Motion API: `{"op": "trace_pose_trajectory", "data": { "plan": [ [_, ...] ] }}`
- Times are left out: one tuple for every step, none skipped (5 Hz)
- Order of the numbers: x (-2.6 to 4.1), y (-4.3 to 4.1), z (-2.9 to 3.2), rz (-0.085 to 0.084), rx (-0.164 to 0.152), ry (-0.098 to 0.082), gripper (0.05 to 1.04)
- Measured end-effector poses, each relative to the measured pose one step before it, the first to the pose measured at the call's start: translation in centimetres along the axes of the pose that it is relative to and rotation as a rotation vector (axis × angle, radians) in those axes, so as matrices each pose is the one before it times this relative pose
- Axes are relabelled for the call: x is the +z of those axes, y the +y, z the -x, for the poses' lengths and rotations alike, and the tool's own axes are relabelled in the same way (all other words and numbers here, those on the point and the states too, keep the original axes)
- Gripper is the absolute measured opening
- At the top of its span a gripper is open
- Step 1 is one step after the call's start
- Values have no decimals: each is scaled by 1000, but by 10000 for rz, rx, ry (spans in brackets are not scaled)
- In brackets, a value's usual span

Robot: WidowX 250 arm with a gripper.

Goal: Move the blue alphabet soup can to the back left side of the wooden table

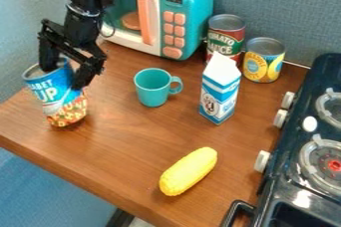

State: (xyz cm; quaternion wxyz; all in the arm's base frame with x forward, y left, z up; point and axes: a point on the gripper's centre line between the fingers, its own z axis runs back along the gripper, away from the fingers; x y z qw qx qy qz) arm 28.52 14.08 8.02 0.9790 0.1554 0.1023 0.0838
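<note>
At the left of the counter, the black gripper [65, 71] hangs down over the soup can [57, 94] and is shut on its upper part. One finger is at the can's top and the other against its right side. The can has a blue and white label with a red and yellow lower band, and it leans a little to the left. Whether its base touches the counter I cannot tell. To the right of the gripper stands a teal cup [152, 90] with its handle toward the right.
A teal and white toy microwave [188, 9] stands behind. A milk carton [219, 94], a tomato sauce can [224, 34] and a yellow can [262, 64] are right of the cup. Yellow corn [188, 171] lies near the counter's front edge [93, 186]. A dark stove [293, 171] borders the right side.
</note>
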Motion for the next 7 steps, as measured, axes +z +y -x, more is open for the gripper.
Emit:
{"op": "trace_pose_trajectory", "data": {
  "plan": [
    [431, -976, 1161, 568, -296, -361, 1001],
    [930, -1117, 381, 753, -275, -573, 1001],
    [392, 20, 164, 44, 64, -44, 1001],
    [1910, -263, 415, 244, -89, -693, 1001],
    [-447, -2272, 792, 749, -437, 115, 1001],
    [982, -3898, 556, 592, -895, 335, 1001],
    [192, -859, 312, -20, -296, 241, 1001]
  ]
}}
